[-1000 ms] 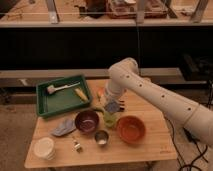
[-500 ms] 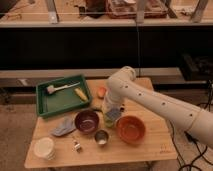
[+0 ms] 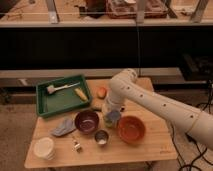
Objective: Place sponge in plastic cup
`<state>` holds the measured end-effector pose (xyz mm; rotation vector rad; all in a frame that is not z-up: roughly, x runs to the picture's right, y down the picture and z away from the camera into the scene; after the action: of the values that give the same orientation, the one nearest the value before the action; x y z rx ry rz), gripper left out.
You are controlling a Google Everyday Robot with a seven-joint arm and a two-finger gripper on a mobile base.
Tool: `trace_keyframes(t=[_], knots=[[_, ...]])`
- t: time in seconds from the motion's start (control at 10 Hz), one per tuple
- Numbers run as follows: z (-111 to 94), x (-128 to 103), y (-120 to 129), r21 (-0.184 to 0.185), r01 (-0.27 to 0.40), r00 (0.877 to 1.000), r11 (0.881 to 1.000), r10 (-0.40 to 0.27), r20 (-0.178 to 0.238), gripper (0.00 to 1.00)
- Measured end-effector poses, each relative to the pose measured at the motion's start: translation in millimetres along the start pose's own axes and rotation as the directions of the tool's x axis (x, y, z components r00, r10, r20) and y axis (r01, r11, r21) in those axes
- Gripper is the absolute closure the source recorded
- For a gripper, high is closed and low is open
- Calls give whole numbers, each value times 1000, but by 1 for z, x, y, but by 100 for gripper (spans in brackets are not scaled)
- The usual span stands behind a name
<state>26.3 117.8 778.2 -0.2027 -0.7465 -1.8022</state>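
Hovering gripper (image 3: 111, 111) sits directly above the plastic cup (image 3: 112, 120).

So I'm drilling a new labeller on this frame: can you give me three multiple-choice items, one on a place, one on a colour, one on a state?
1. Where is the pincer?
A. over the green tray
B. low at the plastic cup, between the two bowls
C. off the table

2. What colour is the bowl right of the plastic cup?
A. orange
B. blue
C. white

3. How does the small metal cup stand?
A. tipped over
B. upright
C. stacked in the purple bowl

Key: B, the arm ends right at the cup; A, its rim and inside are orange; B, its mouth faces up.
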Motion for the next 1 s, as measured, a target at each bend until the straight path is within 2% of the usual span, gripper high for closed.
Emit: trace_keyframes(t=[0.2, 0.6, 1.0], knots=[[3, 1, -1, 3, 5, 1000, 1000, -5, 9, 20], [9, 3, 7, 0, 6, 1000, 1000, -6, 24, 20], [8, 11, 18, 7, -11, 1000, 1000, 11, 15, 20]])
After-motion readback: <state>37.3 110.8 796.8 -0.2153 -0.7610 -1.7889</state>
